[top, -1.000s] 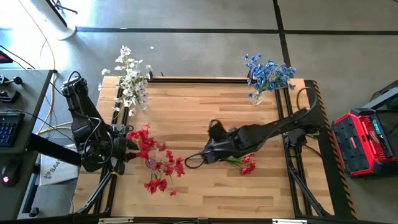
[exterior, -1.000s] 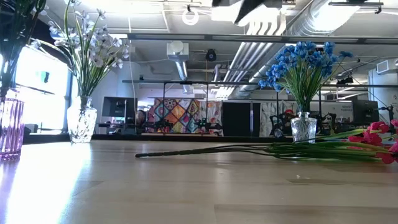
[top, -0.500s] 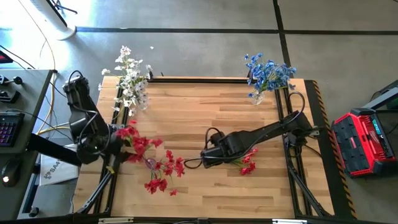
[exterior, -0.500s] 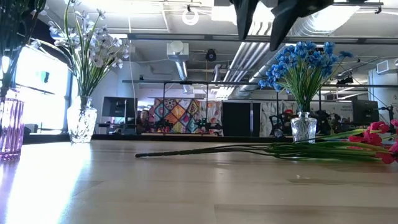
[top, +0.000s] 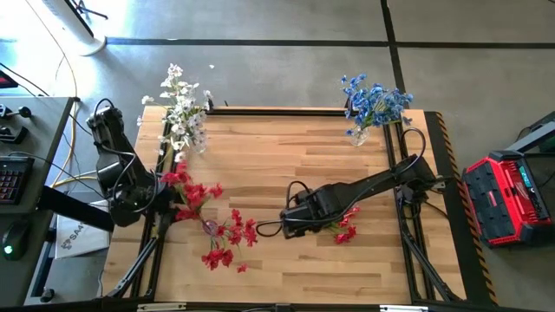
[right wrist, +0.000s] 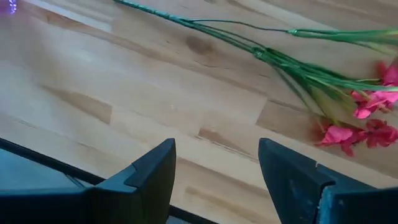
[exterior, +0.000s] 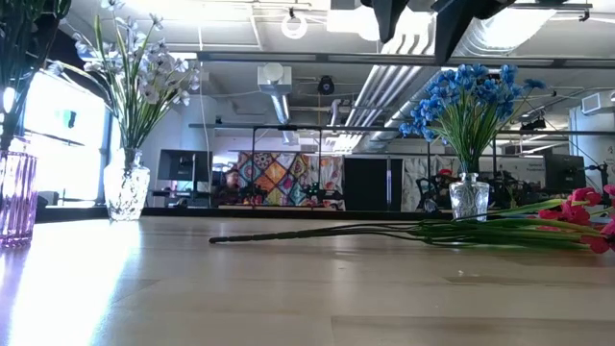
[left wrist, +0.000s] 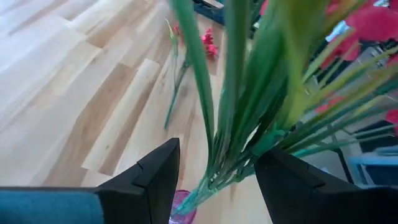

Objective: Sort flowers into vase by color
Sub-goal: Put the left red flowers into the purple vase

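Note:
A bunch of red flowers (top: 227,236) stands in a purple vase (top: 211,227) near the table's left front. One red sprig (top: 338,227) lies flat on the wood, its stem (right wrist: 273,56) pointing left. White flowers (top: 182,113) and blue flowers (top: 375,102) fill clear vases at the far corners. My left gripper (top: 161,198) is open beside the purple vase; red-flower stems (left wrist: 230,124) rise between its fingers. My right gripper (top: 288,223) hovers open over the leafy part of the lying sprig. My left gripper has the green stems of the red bunch (left wrist: 239,143) passing between its open fingers, just above the purple vase's rim (left wrist: 182,208). I cannot tell whether either finger touches them.
The lying sprig's stem (exterior: 384,231) stretches across the table's middle. The clear vases stand at the far left (exterior: 127,187) and far right (exterior: 469,197). Bare wood lies between them and along the near edge. A red case (top: 512,199) sits on the floor to the right of the table.
My left gripper has turned almost in place, and the upper red blossoms beside it have shifted left. My right gripper has slid slightly toward the near edge; the sprig has stayed put.

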`<state>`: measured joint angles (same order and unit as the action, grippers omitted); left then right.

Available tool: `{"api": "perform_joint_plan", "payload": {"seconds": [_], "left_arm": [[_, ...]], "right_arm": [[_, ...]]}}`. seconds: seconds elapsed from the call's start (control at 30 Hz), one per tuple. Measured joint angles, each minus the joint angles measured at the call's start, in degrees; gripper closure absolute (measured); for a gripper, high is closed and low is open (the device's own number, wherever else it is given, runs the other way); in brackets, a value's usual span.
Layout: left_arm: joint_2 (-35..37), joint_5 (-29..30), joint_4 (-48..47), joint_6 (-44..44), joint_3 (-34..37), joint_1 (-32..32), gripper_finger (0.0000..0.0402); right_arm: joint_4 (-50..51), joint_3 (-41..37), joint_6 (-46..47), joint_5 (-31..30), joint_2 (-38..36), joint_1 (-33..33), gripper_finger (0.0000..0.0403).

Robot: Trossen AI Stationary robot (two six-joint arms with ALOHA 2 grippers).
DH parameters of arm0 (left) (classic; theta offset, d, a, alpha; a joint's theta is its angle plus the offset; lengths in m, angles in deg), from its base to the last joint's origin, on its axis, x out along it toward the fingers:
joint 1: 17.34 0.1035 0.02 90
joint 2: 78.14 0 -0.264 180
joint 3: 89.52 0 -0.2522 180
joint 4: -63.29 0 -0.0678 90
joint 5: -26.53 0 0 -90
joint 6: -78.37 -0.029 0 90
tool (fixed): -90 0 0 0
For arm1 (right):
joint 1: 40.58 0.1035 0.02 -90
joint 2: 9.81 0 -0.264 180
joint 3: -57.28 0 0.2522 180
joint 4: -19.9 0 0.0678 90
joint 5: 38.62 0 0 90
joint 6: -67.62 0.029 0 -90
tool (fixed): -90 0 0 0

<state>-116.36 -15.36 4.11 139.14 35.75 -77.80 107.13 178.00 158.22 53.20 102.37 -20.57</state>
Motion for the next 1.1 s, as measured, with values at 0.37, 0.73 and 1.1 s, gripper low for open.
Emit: {"api": "perform_joint_plan", "payload": {"seconds": [0.37,0.73,1.1], "left_arm": [[0.75,-1.56,-7.62,20.93,0.00,3.19,0.0170],[5.19,-5.16,-7.53,19.72,0.00,4.20,0.0113],[4.41,-3.11,-7.39,17.02,0.00,4.18,0.0106]], "right_arm": [[-0.60,0.00,11.77,2.40,0.22,1.07,0.0187],[-0.88,0.00,13.12,5.73,0.24,1.29,0.0188],[-2.05,0.00,12.90,5.69,0.26,1.92,0.0188]]}}
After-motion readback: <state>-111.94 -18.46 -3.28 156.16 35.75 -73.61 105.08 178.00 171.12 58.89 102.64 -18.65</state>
